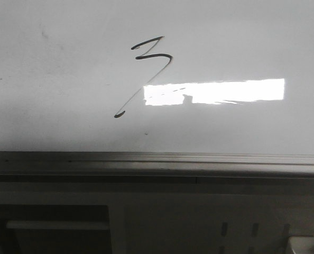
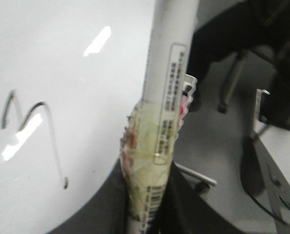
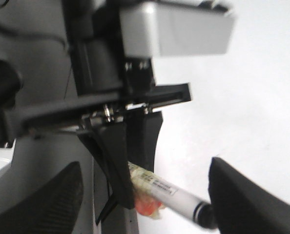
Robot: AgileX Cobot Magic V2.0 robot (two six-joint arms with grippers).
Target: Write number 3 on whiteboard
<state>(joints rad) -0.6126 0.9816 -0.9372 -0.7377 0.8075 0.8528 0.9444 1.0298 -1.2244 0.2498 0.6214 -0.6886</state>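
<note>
The whiteboard (image 1: 51,106) fills the front view, with a grey metal edge strip (image 1: 157,161) along its near side. The number 3 (image 1: 149,63) is drawn on it in thin black strokes, with a long faint tail running down-left. It also shows in the left wrist view (image 2: 37,131). My left gripper (image 2: 146,214) is shut on a white marker (image 2: 167,73) wrapped in yellowish tape, held off the board. In the right wrist view the marker (image 3: 179,195) and the left gripper (image 3: 130,151) appear between my right gripper's (image 3: 145,214) wide-open, empty fingers. Neither gripper shows in the front view.
A bright rectangular light reflection (image 1: 215,91) lies on the board right of the 3. Below the edge strip is a grey frame with slots (image 1: 252,230). Dark chair legs and cables (image 2: 252,73) show past the board's edge.
</note>
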